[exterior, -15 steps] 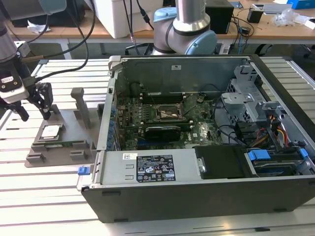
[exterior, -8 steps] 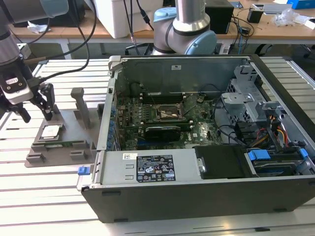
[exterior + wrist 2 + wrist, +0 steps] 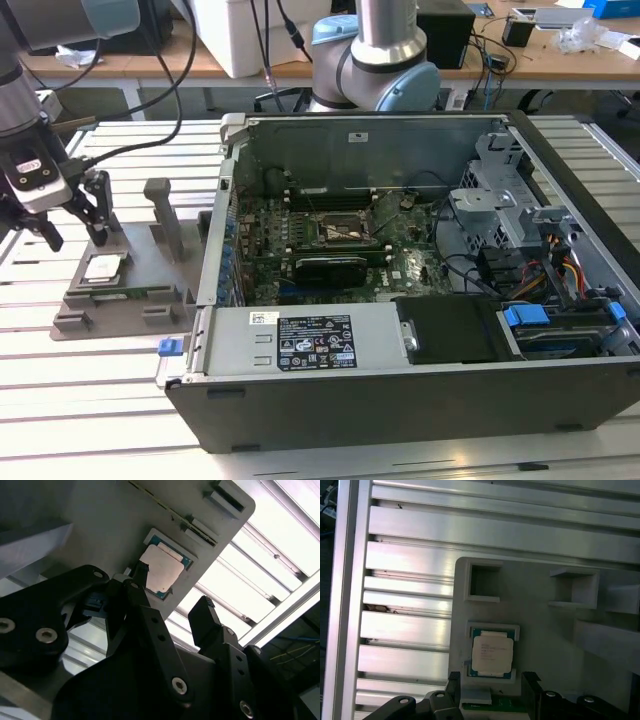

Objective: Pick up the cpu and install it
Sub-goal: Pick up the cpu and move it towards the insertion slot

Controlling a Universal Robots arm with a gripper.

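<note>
Hovering gripper (image 3: pixel 77 238): you have it low over the grey holder (image 3: pixel 145 268) at the exterior view's left, well apart from the computer case (image 3: pixel 400 415).
Fingers (image 3: pixel 202 607): part open, with nothing pinched between them. In both wrist views you can see the two black tips standing apart.
Cpu (image 3: pixel 492 653): lying flat in a square recess of the holder, pale silvery top upward, with a thin darker rim around it. Nothing is lifting it.
Cpu and fingers: in the first wrist view the chip sits just ahead of the gap between the two tips. In the second wrist view one tip overlaps a corner of the cpu (image 3: pixel 161 569). It looks to be above the chip rather than touching it, though you cannot settle that from this angle.
Holder: grey, resting on the slatted aluminium table (image 3: pixel 100 400), with upright posts and other square pockets near the cpu's recess. A green strip of circuit board (image 3: pixel 120 293) lies just beside that recess.
Computer case: lying open on the table at the exterior view's right, with its motherboard (image 3: pixel 405 268) facing up.
Socket frame (image 3: pixel 345 232): black and square, near the middle of the motherboard. Your cpu is well apart from it, on the holder.
Arm: a grey and blue joint (image 3: pixel 375 60) stands behind the case.
</note>
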